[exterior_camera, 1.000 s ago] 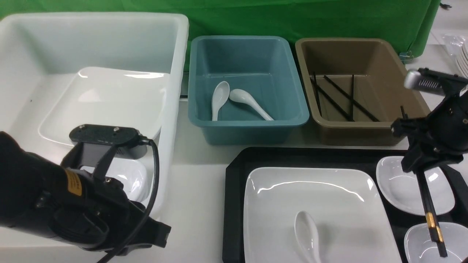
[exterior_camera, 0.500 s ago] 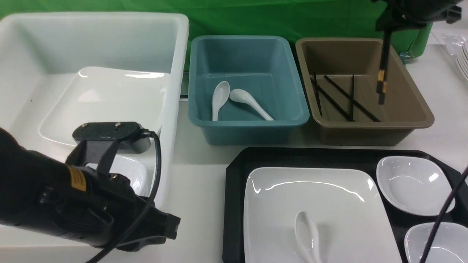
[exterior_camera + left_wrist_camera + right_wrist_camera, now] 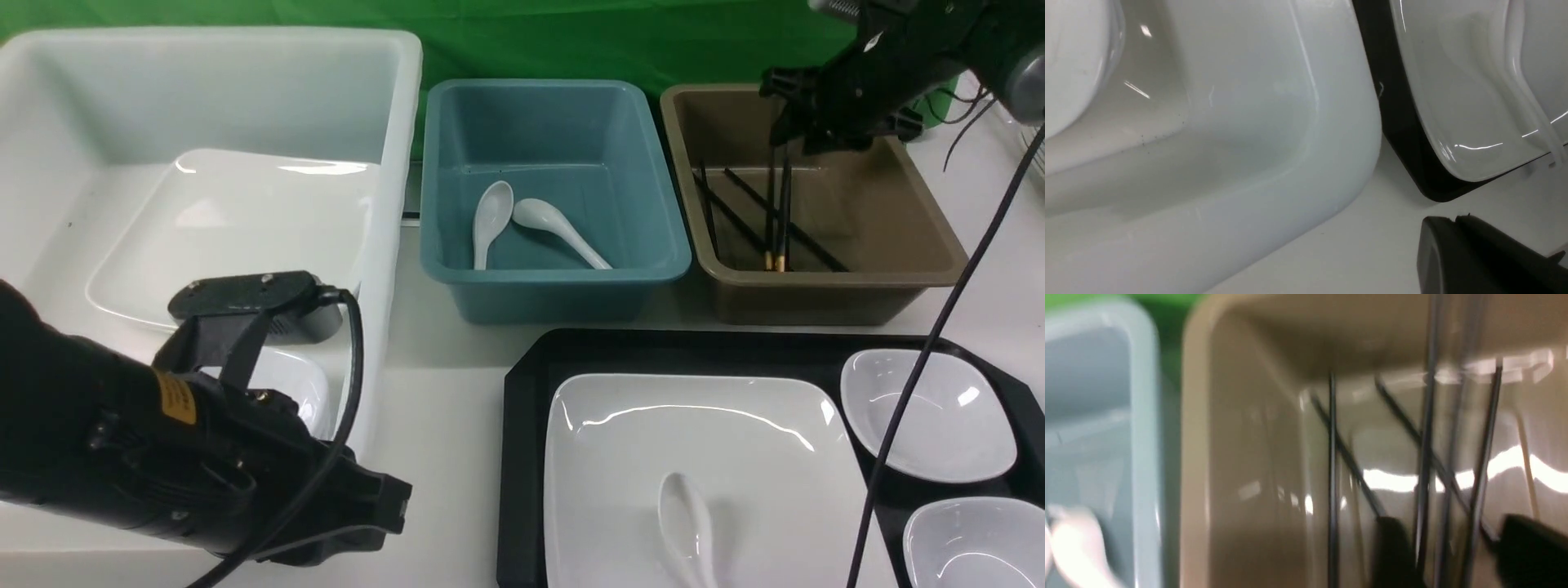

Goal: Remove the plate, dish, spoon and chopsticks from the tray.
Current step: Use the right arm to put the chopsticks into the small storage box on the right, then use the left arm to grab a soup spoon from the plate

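Chopsticks (image 3: 777, 214), two thin black sticks with gold bands at their lower ends, stand almost upright inside the brown bin (image 3: 816, 279). Their gold tips are down near the bin's near wall, among several loose black sticks (image 3: 739, 214) lying crossed on its floor. The right hand (image 3: 788, 135) hangs directly above them at the bin's far side. In the blurred right wrist view its two dark fingers (image 3: 1392, 547) stand wide apart, and the pair (image 3: 1480, 477) runs up between them without being pinched.

On the black tray (image 3: 522, 392), the large glossy white square plate (image 3: 718, 425) lies flat with the white soup spoon (image 3: 686, 523) resting on it, bowl toward the far side. Two small deep white dishes (image 3: 931, 416) sit at the tray's right end, one nearer than the other. All of these lie well apart from the right hand.

The left hand (image 3: 388, 506) is closed and empty, low over the tabletop (image 3: 441, 408) between the white tub (image 3: 392, 163) and the tray's left edge. The plate is the nearest task item, off to its right. The blue bin (image 3: 555, 282) holds two white spoons.
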{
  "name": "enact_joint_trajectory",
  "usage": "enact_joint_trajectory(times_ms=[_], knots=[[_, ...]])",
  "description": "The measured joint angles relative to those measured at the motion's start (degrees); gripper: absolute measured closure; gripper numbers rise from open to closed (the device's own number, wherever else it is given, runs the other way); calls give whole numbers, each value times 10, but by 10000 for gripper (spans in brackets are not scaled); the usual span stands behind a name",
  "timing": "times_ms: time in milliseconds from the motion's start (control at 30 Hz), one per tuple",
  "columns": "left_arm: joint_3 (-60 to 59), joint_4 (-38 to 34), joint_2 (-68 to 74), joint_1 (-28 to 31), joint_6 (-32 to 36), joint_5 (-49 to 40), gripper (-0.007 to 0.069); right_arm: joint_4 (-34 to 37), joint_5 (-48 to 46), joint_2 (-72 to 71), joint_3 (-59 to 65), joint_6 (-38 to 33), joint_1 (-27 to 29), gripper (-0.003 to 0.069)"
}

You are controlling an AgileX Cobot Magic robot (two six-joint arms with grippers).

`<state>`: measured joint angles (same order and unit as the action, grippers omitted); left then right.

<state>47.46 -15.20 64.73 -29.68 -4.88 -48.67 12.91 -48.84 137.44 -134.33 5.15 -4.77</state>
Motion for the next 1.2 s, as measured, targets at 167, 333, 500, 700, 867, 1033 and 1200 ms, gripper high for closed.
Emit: enact_joint_trajectory(times_ms=[167, 333, 500, 700, 867, 1033, 1200], knots=[[64, 3, 22, -5, 14, -40, 616, -2, -152, -43, -14, -51, 0, 333], [151, 60, 83, -83, -24, -56, 616, -7, -160, -142, 23, -61, 0, 599], [227, 121, 208, -188, -126, -82, 616, -65, -160, -335, 204, -60, -21, 566], [330, 112, 367, -244, -175, -65, 569, -98, -155, -550, 474, -61, -28, 440], [387, 110, 447, -253, -202, -74, 455, -115, -149, -630, 566, -62, -28, 402], [420, 109, 502, -253, -227, -73, 313, -121, -148, -672, 611, -77, -28, 396], [431, 83, 534, -253, -238, -53, 196, -129, -143, -701, 619, -80, -28, 396]])
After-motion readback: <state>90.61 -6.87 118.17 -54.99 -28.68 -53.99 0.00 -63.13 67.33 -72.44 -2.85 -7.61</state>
